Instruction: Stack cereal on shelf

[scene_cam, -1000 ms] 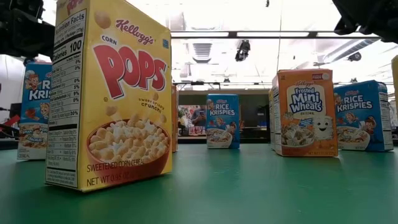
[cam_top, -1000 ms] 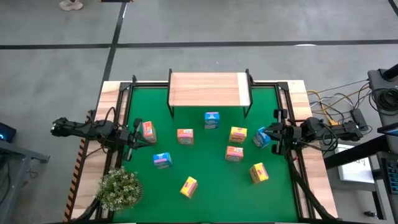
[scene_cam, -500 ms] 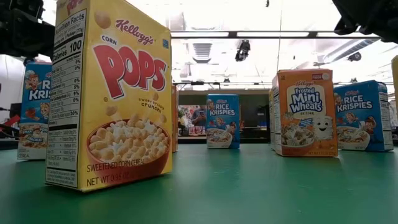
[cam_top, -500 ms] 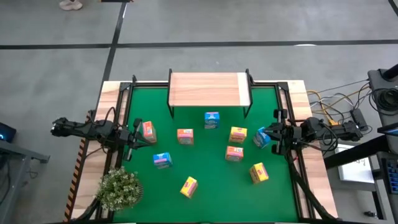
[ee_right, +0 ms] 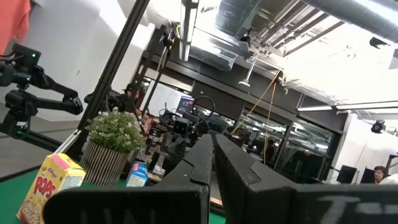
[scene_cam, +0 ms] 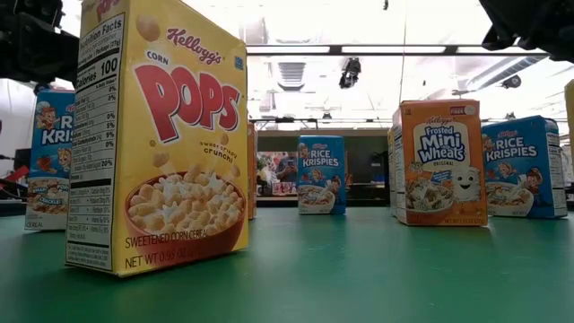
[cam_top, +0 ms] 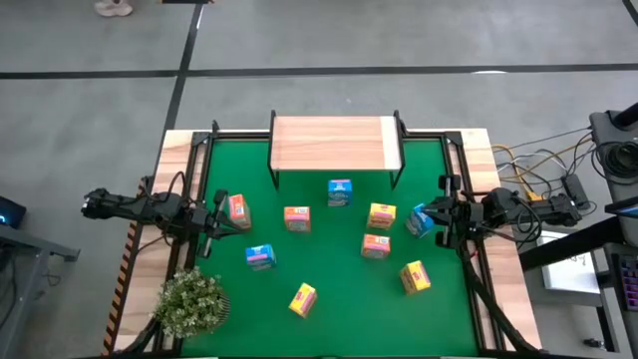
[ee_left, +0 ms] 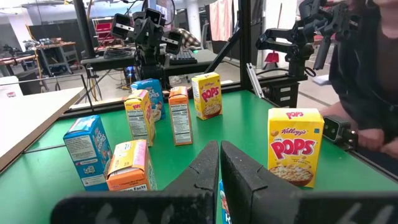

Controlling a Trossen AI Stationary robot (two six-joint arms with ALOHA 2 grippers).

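Overhead, the left gripper [cam_top: 213,220] is hovering at the left edge of the green mat [cam_top: 329,289], its dark fingers [ee_left: 202,171] pressing together with nothing between them, just beside an orange-pink box [cam_top: 238,210]. Below it, a bushy potted plant [cam_top: 191,302] is sitting at the mat's near-left corner. The cereal boxes, small printed cardboard blocks, are standing scattered across the smooth mat: a blue box [cam_top: 260,256], a yellow box [cam_top: 303,298], another orange-pink box [cam_top: 296,217] and a blue one [cam_top: 339,192] just in front of the shelf [cam_top: 335,143]. The shelf, a pale wood plank on thin black legs, is standing bare at the far edge. Further right, the right gripper [cam_top: 441,221] is waiting with fingers [ee_right: 205,158] pinched together, beside a blue box [cam_top: 420,220].
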